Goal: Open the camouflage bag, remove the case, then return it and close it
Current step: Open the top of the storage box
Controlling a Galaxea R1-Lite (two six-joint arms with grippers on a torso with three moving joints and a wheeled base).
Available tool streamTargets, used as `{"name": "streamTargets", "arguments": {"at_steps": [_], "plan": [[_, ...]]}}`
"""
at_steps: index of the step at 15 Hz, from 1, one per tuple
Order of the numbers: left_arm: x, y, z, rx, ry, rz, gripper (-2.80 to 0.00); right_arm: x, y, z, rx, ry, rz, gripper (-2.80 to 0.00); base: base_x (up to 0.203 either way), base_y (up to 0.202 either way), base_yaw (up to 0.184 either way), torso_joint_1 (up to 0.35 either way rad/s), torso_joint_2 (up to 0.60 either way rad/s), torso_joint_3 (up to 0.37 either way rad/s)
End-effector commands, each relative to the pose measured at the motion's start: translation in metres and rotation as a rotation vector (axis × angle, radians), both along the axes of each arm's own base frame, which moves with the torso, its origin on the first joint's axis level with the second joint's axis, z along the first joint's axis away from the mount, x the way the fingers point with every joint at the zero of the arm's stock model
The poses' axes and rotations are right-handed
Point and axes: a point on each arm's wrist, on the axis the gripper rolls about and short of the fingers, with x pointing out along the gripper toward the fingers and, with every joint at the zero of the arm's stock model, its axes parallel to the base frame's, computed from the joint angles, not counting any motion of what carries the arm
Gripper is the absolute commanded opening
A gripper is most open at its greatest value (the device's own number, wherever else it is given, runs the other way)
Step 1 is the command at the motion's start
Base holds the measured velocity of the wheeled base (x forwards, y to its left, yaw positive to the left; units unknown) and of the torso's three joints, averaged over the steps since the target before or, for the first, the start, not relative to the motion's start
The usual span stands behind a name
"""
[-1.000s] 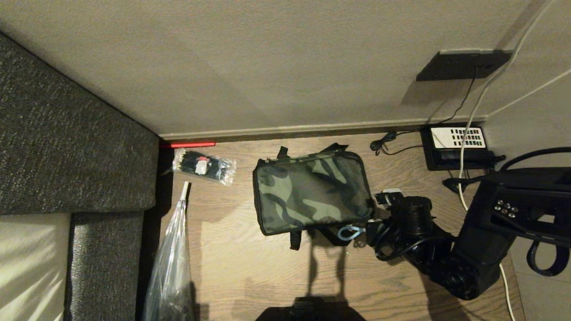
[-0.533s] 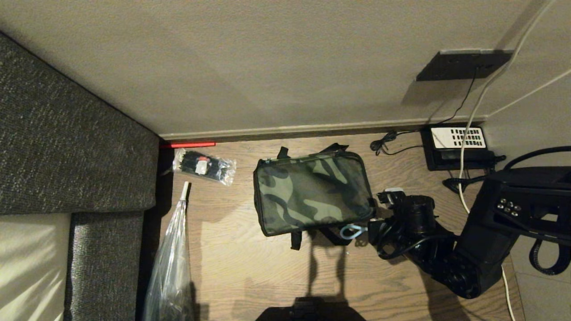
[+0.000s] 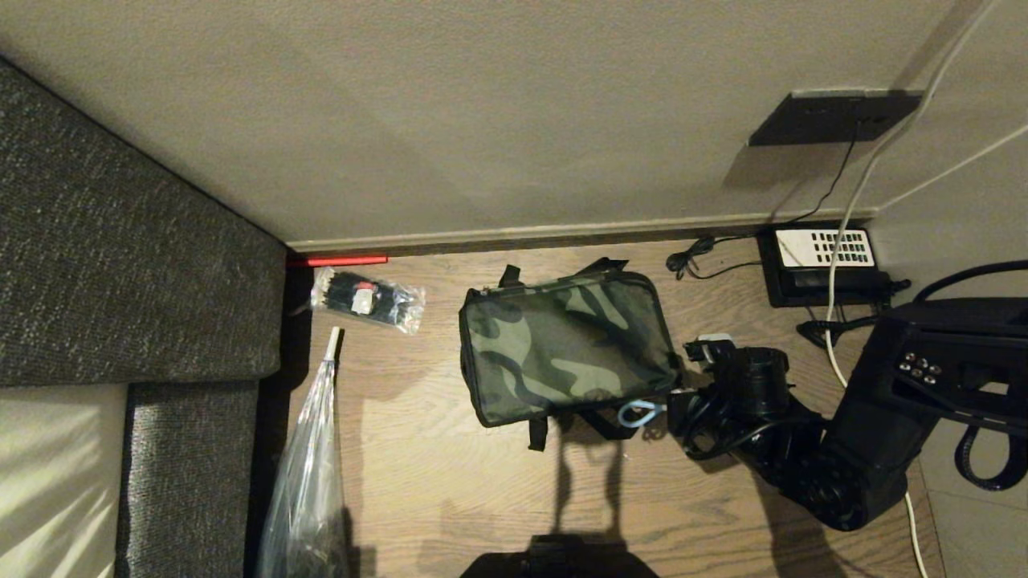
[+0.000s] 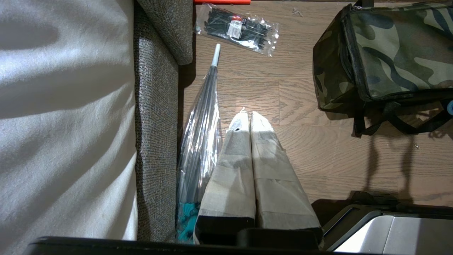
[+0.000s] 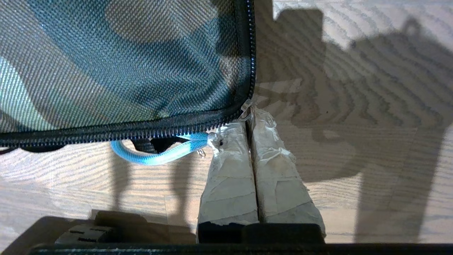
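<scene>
The camouflage bag point(image 3: 569, 349) is laid flat on the wooden floor point(image 3: 450, 482), near the wall, between the sofa point(image 3: 120, 265) on the left and the black telephone point(image 3: 819, 265) on the far right. Its zipper point(image 5: 141, 129) is seen open along the near edge. The right gripper point(image 5: 249, 113) is placed at the bag's near right corner, and its taped fingers point(image 5: 230, 166) are pressed together on the small metal zipper tab point(image 5: 246, 106), beside the blue loop point(image 5: 155, 156). The bag looks soft and light, so it may be dragged when the tab is pulled. The tab or the loop is the best place to hold. The left gripper point(image 4: 250, 117) is parked above the floor with fingers pressed together on nothing.
</scene>
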Motion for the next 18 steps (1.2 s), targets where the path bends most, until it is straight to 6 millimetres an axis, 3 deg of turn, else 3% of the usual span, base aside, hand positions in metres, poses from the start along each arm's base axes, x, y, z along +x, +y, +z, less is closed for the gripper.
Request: {"name": "streamTargets", "arguments": {"at_steps": [1,9,15,18], "plan": [[0.0,0.0,0.0,0.0,0.002,0.0,-2.8,0.003,0.001,0.003,0.007,-0.019,-0.001,-2.8,0.0,0.0,0.0,0.0,0.0,0.0],[0.0,0.0,0.0,0.0,0.0,0.0,-2.8,-0.004,0.0,0.006,-0.002,0.032,0.022,-2.8,0.0,0.0,0.0,0.0,0.0,0.0],[0.0,0.0,0.0,0.0,0.002,0.0,-2.8,-0.007,0.019,0.012,-0.005,0.013,0.084,-2.8,0.0,0.0,0.0,0.0,0.0,0.0],[0.0,0.0,0.0,0.0,0.002,0.0,-2.8,-0.007,0.02,0.015,0.009,0.009,0.114,-2.8,0.0,0.0,0.0,0.0,0.0,0.0]]}}
